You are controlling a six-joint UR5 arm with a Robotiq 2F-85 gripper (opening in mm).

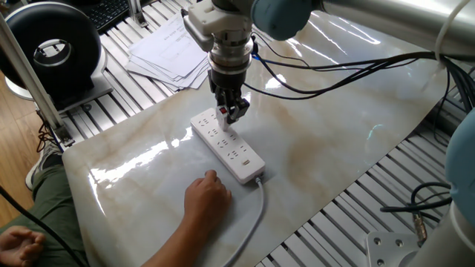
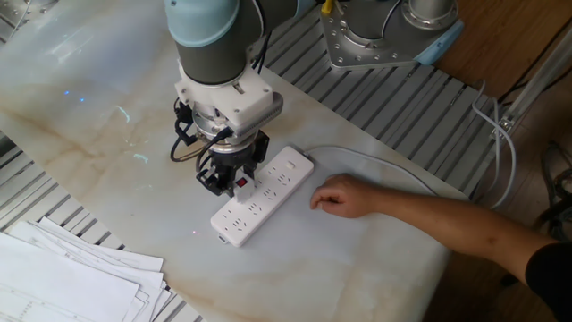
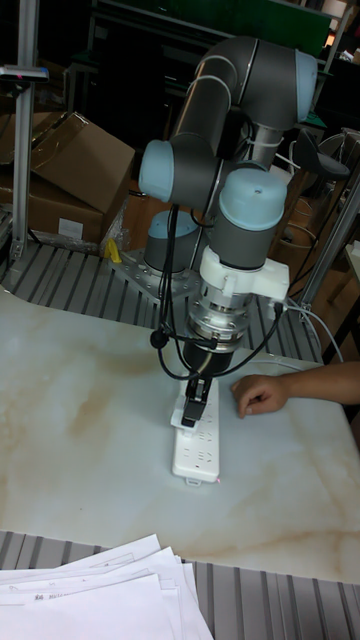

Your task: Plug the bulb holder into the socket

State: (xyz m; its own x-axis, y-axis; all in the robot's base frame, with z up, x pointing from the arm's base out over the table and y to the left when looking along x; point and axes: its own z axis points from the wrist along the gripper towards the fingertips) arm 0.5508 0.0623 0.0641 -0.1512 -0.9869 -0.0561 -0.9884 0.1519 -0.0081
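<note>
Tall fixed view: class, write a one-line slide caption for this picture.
Robot gripper holds the bulb holder down over the socket while a person's hand rests beside it.

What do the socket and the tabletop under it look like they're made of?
The socket: looks like moulded white plastic, smooth with a uniform semi-gloss. The tabletop: seems to be polished marble or a marble-look slab, cream with tan veining and sharp light reflections; which one can't be told.
</note>
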